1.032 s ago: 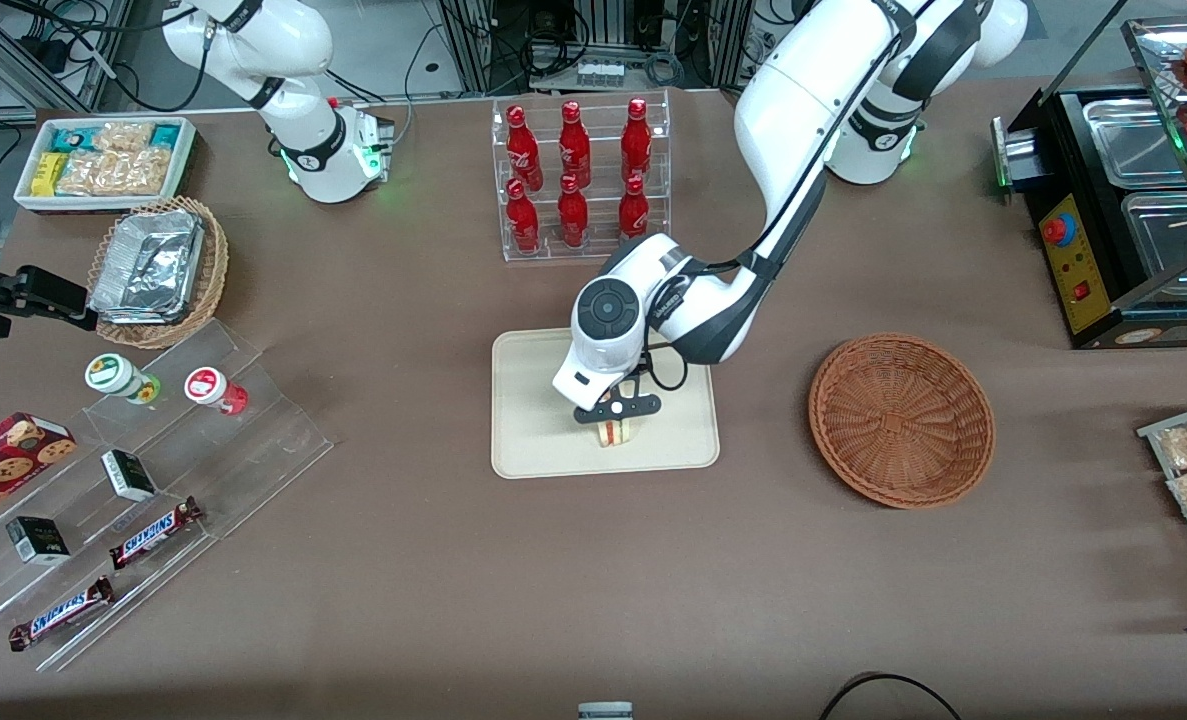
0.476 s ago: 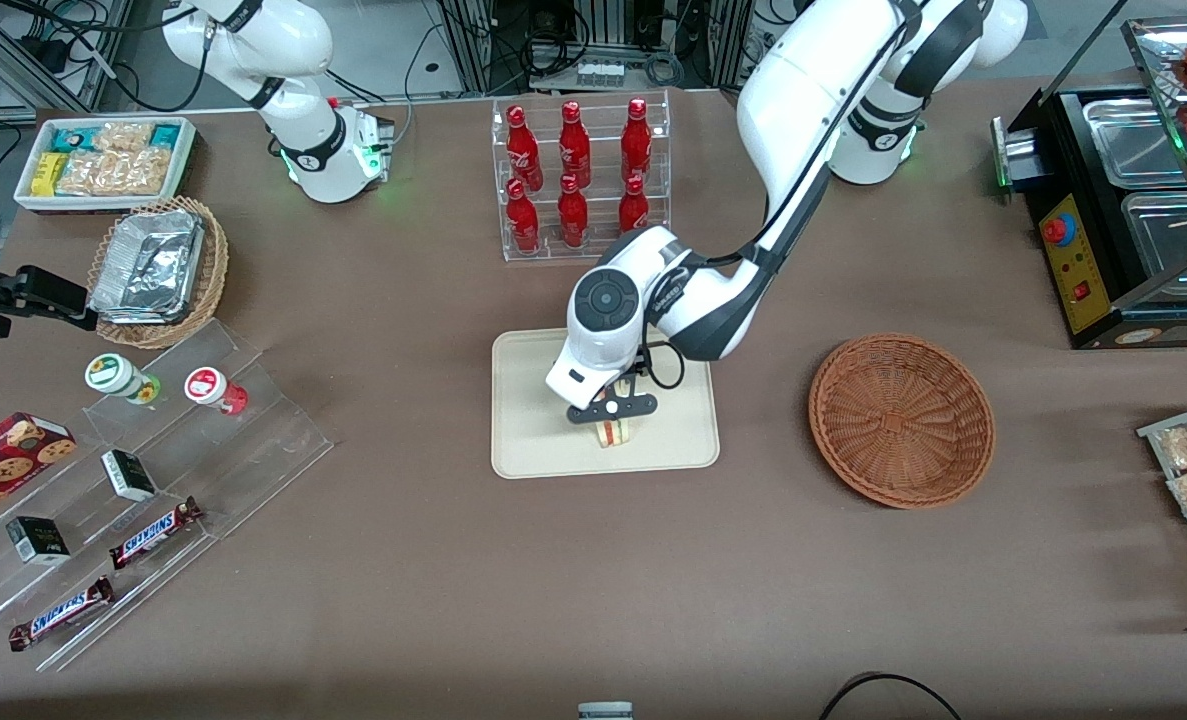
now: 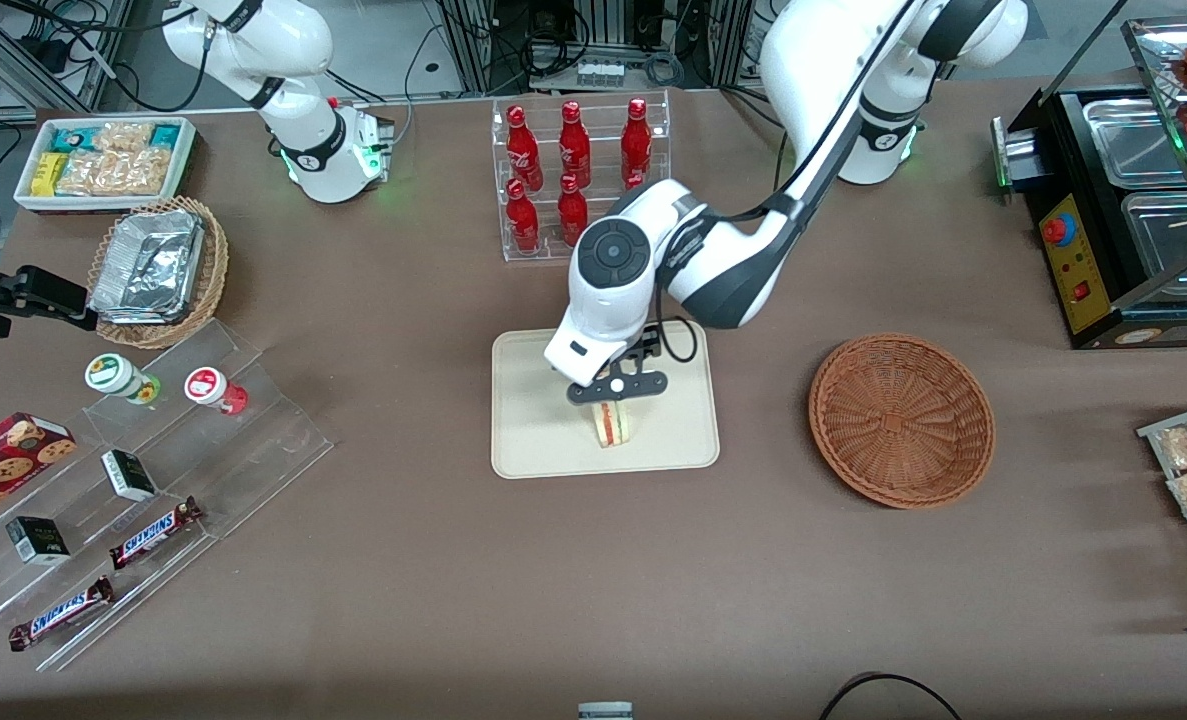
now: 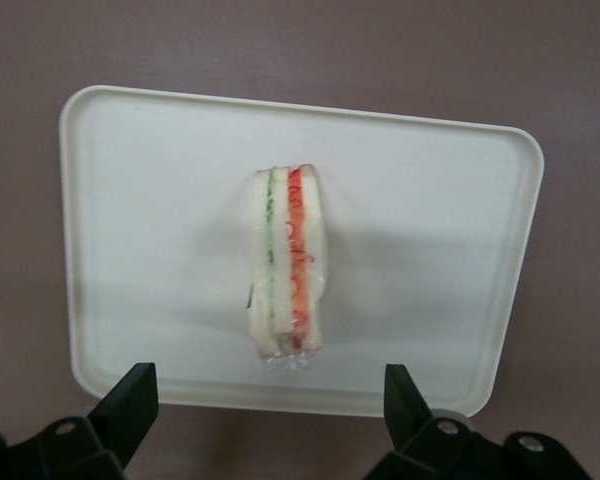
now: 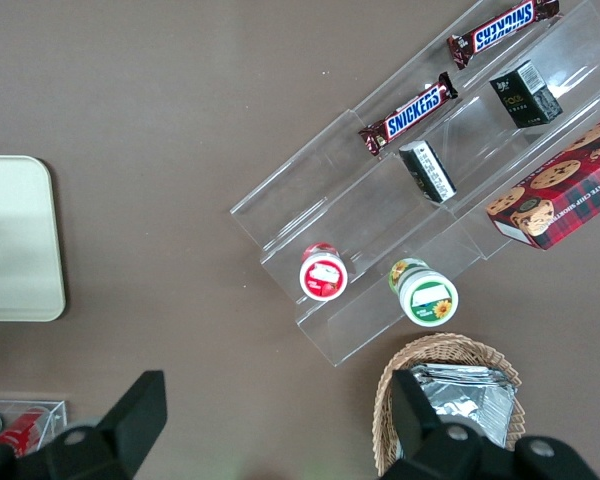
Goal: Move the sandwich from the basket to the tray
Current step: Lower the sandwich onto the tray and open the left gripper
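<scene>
The sandwich (image 3: pixel 612 424) stands on its edge on the cream tray (image 3: pixel 533 440), near the tray's middle. The left wrist view shows the sandwich (image 4: pixel 287 262) with its red, orange and green layers, resting on the tray (image 4: pixel 140 230). My left gripper (image 3: pixel 616 388) hangs above the sandwich, open and empty, lifted clear of it. Its two black fingers (image 4: pixel 130 400) stand wide apart. The reddish-brown wicker basket (image 3: pixel 901 418) sits empty on the table toward the working arm's end.
A clear rack of red bottles (image 3: pixel 578 180) stands farther from the front camera than the tray. Toward the parked arm's end are an acrylic stand with snack bars and cups (image 3: pixel 143 470), a lighter basket with foil trays (image 3: pixel 158 270) and a white snack bin (image 3: pixel 105 160).
My left gripper has let go of the sandwich and risen above it, drawing back from the front camera. The sandwich stays on the tray.
</scene>
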